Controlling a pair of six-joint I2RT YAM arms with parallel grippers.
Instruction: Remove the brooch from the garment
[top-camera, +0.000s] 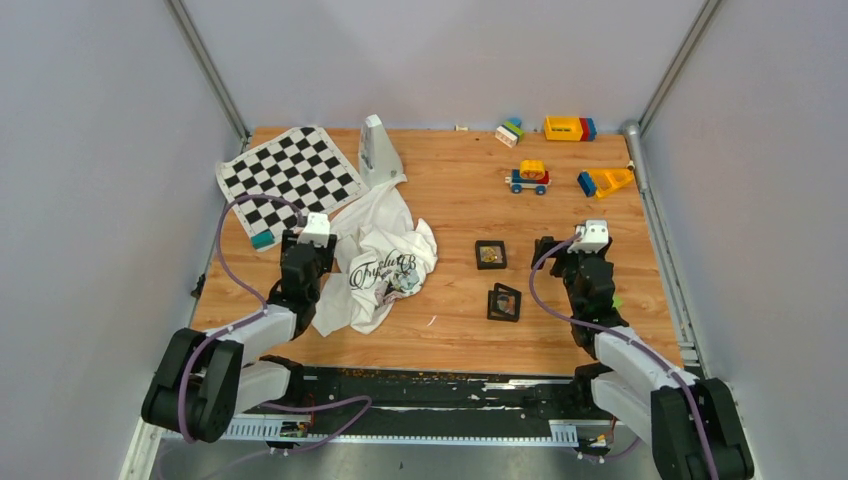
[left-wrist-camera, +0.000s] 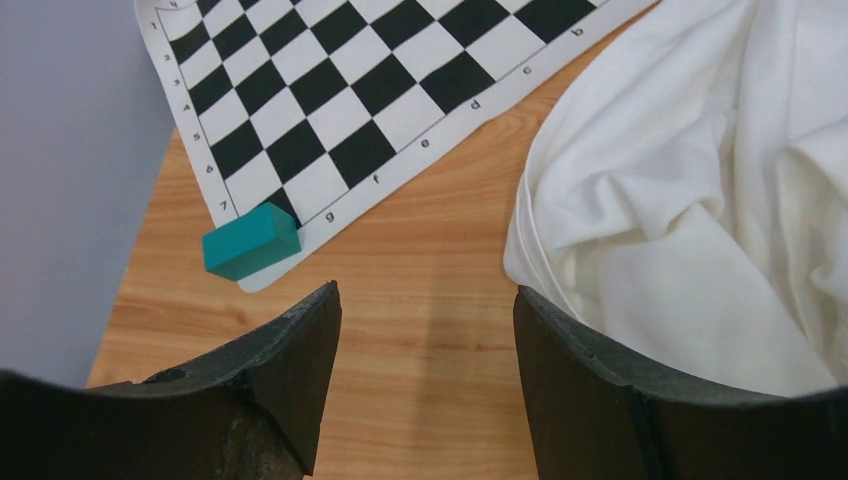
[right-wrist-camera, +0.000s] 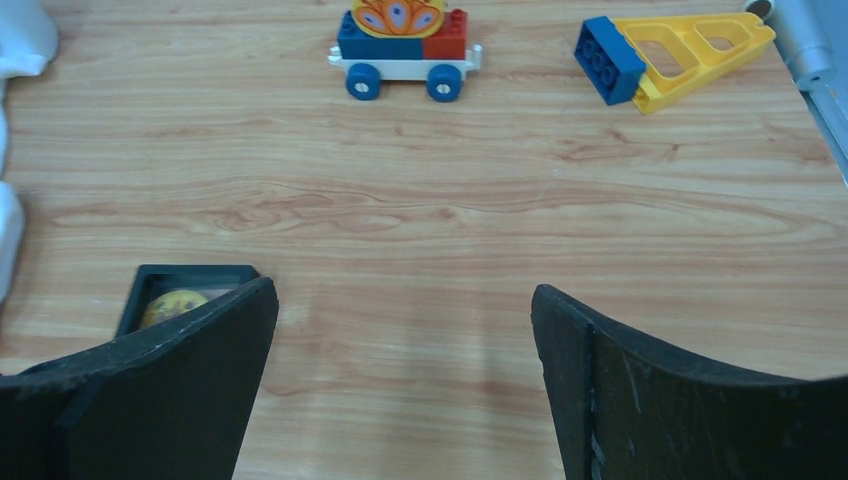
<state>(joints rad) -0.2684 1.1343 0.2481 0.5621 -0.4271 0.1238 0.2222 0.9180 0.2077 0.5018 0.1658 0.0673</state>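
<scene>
Short version: the brooch is already off. The crumpled white T-shirt with black script lettering (top-camera: 375, 255) lies on the wooden table (top-camera: 450, 190) toward the left edge, roughly midway between the near and far edges. Your arms sit either side of it.

Your left gripper (left-wrist-camera: 425, 300) hangs over bare wood right beside the shirt's left side, jaws spread wide and nothing between them. Your right gripper (right-wrist-camera: 405, 295) is well off toward the right edge, also gaping and empty.

Two small black square display boxes lie between the shirt and the right arm. The farther box (top-camera: 490, 254) holds something round and golden. The nearer box (top-camera: 503, 302) looks tipped up, and I can't tell what's in it.

What looks like a small colourful brooch (top-camera: 405, 283) is just a print on the shirt's near-right fold, just beside the lettering. So the whole job is done: just draw the arms back and leave the shirt as it lies.
</scene>
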